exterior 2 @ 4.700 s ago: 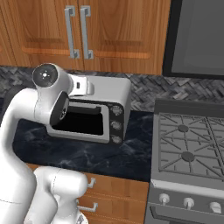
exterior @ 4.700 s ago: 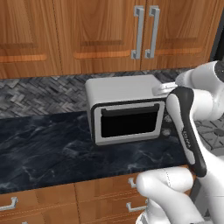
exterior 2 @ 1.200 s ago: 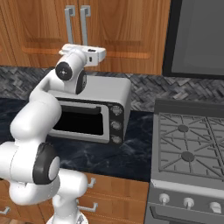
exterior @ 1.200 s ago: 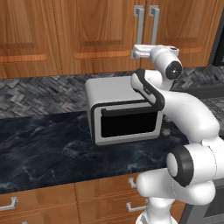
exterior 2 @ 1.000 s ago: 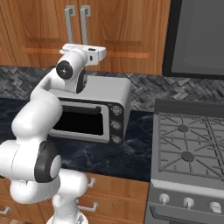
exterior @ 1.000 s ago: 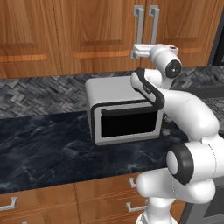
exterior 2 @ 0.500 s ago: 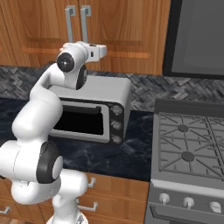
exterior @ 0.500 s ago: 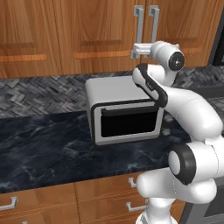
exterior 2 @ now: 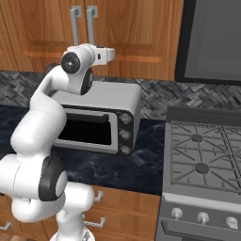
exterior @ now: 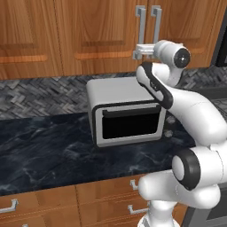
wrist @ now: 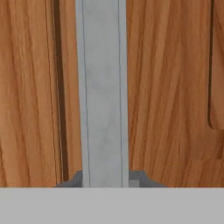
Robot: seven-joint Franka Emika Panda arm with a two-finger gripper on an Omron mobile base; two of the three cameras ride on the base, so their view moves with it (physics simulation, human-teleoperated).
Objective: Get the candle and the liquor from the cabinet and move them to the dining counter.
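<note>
Clamping onto a handle [wrist: 103,92] of the cabinet [exterior: 88,35], the gripper [exterior: 141,52] is up at the doors, and both doors are shut. In the left base view the gripper sits at the foot of the right of the two grey bar handles that run side by side at the meeting edge of the doors. From the hand camera, that pale grey bar runs straight up the middle, with reddish-brown door wood on both sides and a dark seam just beside it; the dark finger tips [wrist: 74,179] peek out at its base on either side, pinched against it. So the gripper is closed on the handle.

Moving outward, the white arm [exterior: 190,111] arcs up from the base and over a grey toaster oven [exterior: 126,113] that stands on the bench [exterior: 44,142], towards its back edge, under the cabinet. The oven's dark glass door faces forward, with its knobs [exterior 2: 124,134] down the right side. The bench top is black marble-look, with a herringbone tiled wall behind it. To the right of the bench, the right base view catches a stove [exterior 2: 204,160] with gas burners and front knobs. Wooden drawers with small handles [exterior: 9,206] sit below the bench's front edge.
</note>
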